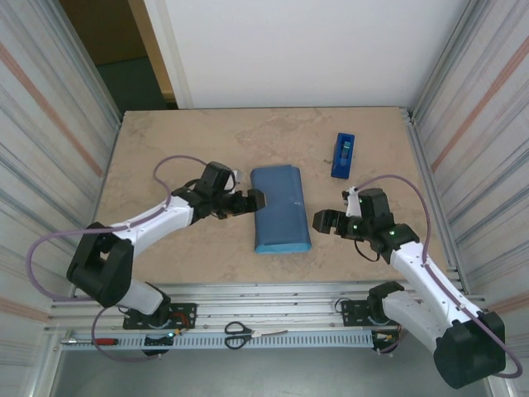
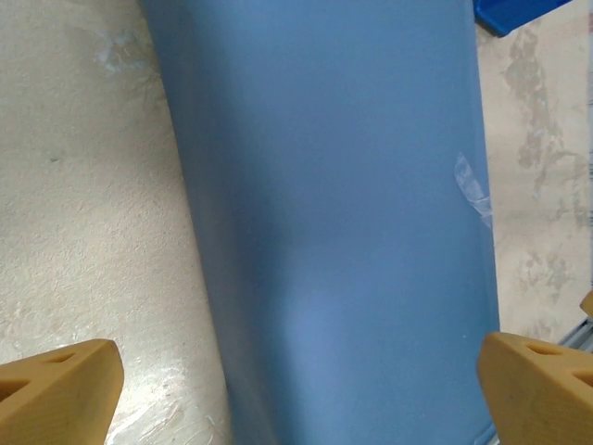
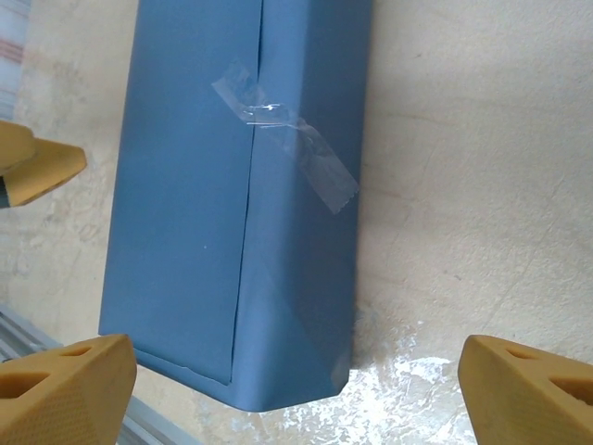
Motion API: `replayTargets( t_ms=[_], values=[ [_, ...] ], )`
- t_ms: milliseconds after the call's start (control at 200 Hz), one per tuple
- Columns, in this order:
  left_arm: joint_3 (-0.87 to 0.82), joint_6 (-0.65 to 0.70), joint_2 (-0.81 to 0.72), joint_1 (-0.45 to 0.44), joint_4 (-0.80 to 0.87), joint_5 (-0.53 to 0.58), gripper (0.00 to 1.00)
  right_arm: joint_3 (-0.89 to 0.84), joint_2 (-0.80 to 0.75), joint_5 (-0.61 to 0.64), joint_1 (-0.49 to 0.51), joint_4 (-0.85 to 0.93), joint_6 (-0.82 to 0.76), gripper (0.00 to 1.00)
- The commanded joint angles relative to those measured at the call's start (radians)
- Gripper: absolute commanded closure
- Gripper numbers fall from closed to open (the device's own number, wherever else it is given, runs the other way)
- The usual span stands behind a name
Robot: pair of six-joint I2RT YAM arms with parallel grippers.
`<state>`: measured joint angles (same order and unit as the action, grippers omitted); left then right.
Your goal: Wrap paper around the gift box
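Paper between the right jaws: smooth, matt, sharply creased at the folds. Tape strip across its seam: clear glossy film, wrinkled. Table under the jaws: mottled beige, stone-look, faint sheen. Right gripper fingertips: matt ochre plastic.

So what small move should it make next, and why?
Probably draw both hands back a little. The paper lies folded into a closed parcel, and a strip of tape holds its seam. The left hand and right hand stand open on either side of it, holding nothing. Whether the ends need more tape I cannot tell.
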<state>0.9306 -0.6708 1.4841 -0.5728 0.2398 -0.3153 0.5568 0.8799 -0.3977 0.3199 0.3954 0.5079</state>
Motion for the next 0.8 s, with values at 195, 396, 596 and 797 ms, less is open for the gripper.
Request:
replayTargets(
  t_ms=[195, 396, 596, 797],
  values=[
    [0.149, 0.019, 0.151, -0.041, 0.087, 0.051, 0.02, 0.015, 0.077, -0.065, 0.008, 0.001, -0.047, 0.14],
    [0.229, 0.025, 0.225, -0.041, 0.135, 0.071, 0.02, 0.022, 0.098, -0.056, 0.011, 0.009, -0.061, 0.14],
    [0.246, 0.037, 0.264, -0.040, 0.158, 0.084, 0.01, 0.018, 0.103, -0.055, 0.010, 0.013, -0.065, 0.15],
    [0.242, 0.038, 0.306, -0.042, 0.155, 0.082, 0.01, 0.022, 0.103, -0.065, 0.012, 0.011, -0.066, 0.15]
  ],
)
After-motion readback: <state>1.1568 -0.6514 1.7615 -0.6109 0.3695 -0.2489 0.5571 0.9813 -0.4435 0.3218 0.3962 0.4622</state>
